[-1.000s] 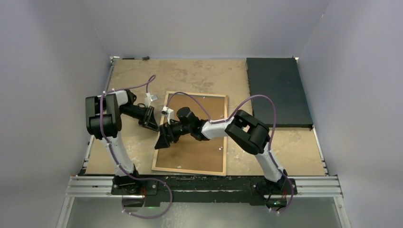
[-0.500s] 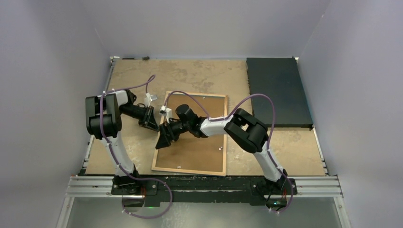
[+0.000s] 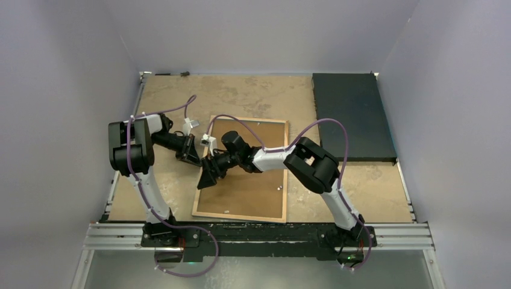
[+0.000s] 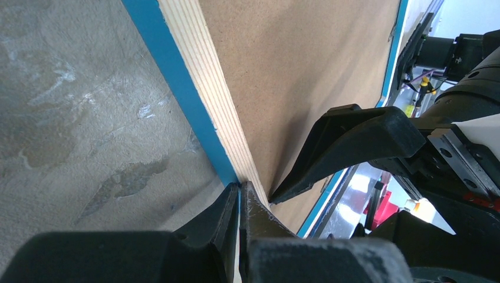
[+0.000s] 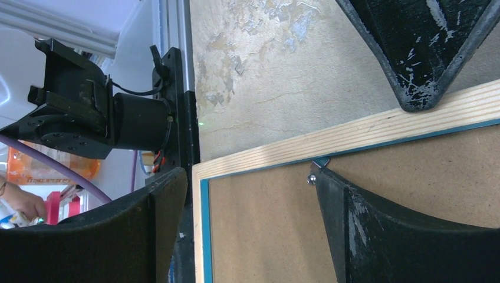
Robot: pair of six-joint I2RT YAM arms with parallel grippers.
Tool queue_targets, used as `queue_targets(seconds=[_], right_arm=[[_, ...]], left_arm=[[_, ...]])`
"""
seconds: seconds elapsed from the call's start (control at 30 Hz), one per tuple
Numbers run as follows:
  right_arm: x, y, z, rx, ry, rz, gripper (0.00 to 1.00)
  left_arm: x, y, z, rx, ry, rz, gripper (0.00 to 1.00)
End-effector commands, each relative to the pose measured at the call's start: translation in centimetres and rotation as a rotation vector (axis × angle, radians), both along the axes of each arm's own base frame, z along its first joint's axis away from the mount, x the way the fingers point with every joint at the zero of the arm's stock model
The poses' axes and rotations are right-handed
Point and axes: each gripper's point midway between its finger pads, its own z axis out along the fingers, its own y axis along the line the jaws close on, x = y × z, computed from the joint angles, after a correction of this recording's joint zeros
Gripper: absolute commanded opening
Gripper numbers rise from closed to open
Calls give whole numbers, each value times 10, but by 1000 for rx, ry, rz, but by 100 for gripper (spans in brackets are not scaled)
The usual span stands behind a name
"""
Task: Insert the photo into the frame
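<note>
The frame (image 3: pixel 287 174) lies face down mid-table, tan wood rim up, blue edge showing in the left wrist view (image 4: pixel 159 65). A brown backing board (image 3: pixel 253 186) fills it. The photo is not in view. My left gripper (image 3: pixel 194 158) is shut, its tips (image 4: pixel 240 187) pressed against the frame's left rim (image 4: pixel 194 76). My right gripper (image 3: pixel 208 174) is open and holds nothing (image 5: pixel 247 177). It hovers low over the board's left side. One fingertip (image 5: pixel 330 188) touches a small metal tab and screw (image 5: pixel 311 178) at the rim (image 5: pixel 354 132).
A dark rectangular mat (image 3: pixel 352 117) lies at the back right. The tan tabletop (image 3: pixel 253 96) has enclosure walls on three sides. The left gripper's tip shows in the right wrist view (image 5: pixel 418 53), close to the right fingers. The arms' base rail (image 3: pixel 259 232) runs along the near edge.
The right arm's wrist and elbow have shifted slightly toward the far left. The left gripper and the frame have not visibly moved.
</note>
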Motion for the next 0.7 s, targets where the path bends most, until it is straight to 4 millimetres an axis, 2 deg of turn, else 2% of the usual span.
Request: queue_targets(seconds=[0.0,0.13,0.37,0.47,0.67], right_arm=[[9,7,-17,-28,-82,-78,84],[25,0,-21,-42,-84,-123,84],[24,-6,-31,-67,-73,-133,83],[33,-13,-29,-62,-75,-157,83],[46,-7,-33,-71,-108,-198,82]], left_arm=[[22,2,-28,60,-119,-52,0],[23,5,-29,75,-122,-53,0],[23,5,-29,77,-121,-48,0],[23,5,-28,79,-124,-48,0],[22,5,-27,76,-122,-46,0]])
